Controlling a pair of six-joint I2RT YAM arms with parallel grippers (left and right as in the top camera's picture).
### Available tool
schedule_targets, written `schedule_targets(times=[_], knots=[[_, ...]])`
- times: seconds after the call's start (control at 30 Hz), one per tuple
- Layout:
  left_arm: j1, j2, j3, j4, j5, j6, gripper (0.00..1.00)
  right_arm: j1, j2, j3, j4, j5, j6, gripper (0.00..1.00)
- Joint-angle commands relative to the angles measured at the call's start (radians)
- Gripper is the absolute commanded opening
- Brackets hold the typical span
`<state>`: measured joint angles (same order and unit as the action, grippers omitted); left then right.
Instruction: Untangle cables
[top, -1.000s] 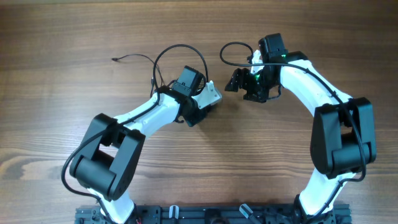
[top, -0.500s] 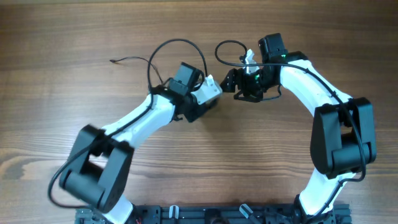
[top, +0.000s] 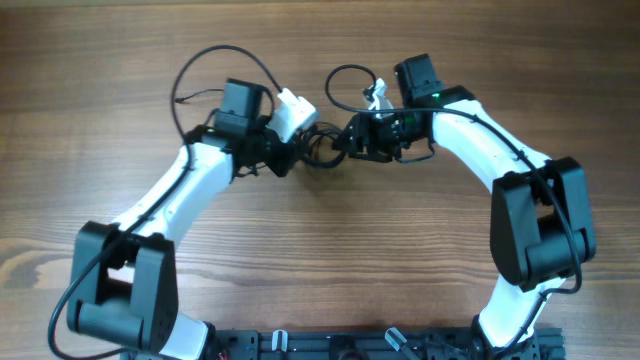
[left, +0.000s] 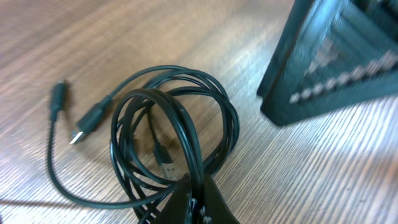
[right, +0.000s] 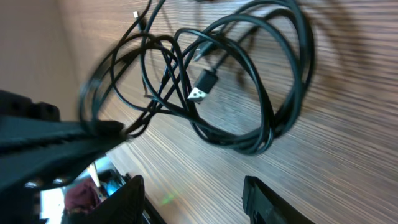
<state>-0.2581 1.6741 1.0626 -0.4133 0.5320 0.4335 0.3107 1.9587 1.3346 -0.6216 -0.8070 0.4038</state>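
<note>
The cables (top: 322, 150) are a bundle of thin black loops held above the wood between the two grippers. In the left wrist view the cables (left: 180, 118) form a coil with small plug ends, and my left gripper (left: 198, 196) is shut on a strand at the coil's near side. My left gripper (top: 303, 148) sits at the bundle's left. My right gripper (top: 350, 140) is just right of it. The right wrist view has the cables (right: 261, 93) ahead of my right gripper (right: 198, 202), which stands open with only bare table between its fingers. There the left gripper (right: 43, 146) pinches the strands.
The right gripper's dark body (left: 329, 62) stands close beyond the coil in the left wrist view. A thicker black lead (top: 225, 55) arcs over the left wrist. A thin cord end (top: 182, 100) lies on the wooden table (top: 100, 160) to its left.
The left arm swung up and forward with its gripper closing on a strand. The cable bundle now shows between the grippers. The right gripper moved left towards it and its jaws narrowed.
</note>
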Motion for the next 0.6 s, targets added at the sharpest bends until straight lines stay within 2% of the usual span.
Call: schedule_targets(times=[0.0, 0.13, 0.27, 0.43, 0.57], knots=[[0.06, -0.084, -0.004, 0.006, 0.108, -0.061, 0.04, 0.036, -0.012, -0.001, 0.037, 0.029, 0.05, 0.52], [0.106, -0.167, -0.004, 0.006, 0.157, -0.061, 0.04, 0.063, -0.012, -0.001, 0.067, 0.163, 0.105, 0.51], [0.13, -0.244, -0.004, 0.006, 0.244, -0.065, 0.04, 0.066, -0.012, -0.001, 0.068, 0.207, 0.105, 0.51], [0.14, -0.307, -0.004, 0.006, 0.243, -0.079, 0.04, 0.065, -0.012, -0.001, 0.092, 0.207, 0.124, 0.51], [0.171, -0.315, -0.004, -0.021, 0.241, -0.084, 0.04, 0.03, -0.012, -0.001, 0.113, 0.071, 0.113, 0.52]])
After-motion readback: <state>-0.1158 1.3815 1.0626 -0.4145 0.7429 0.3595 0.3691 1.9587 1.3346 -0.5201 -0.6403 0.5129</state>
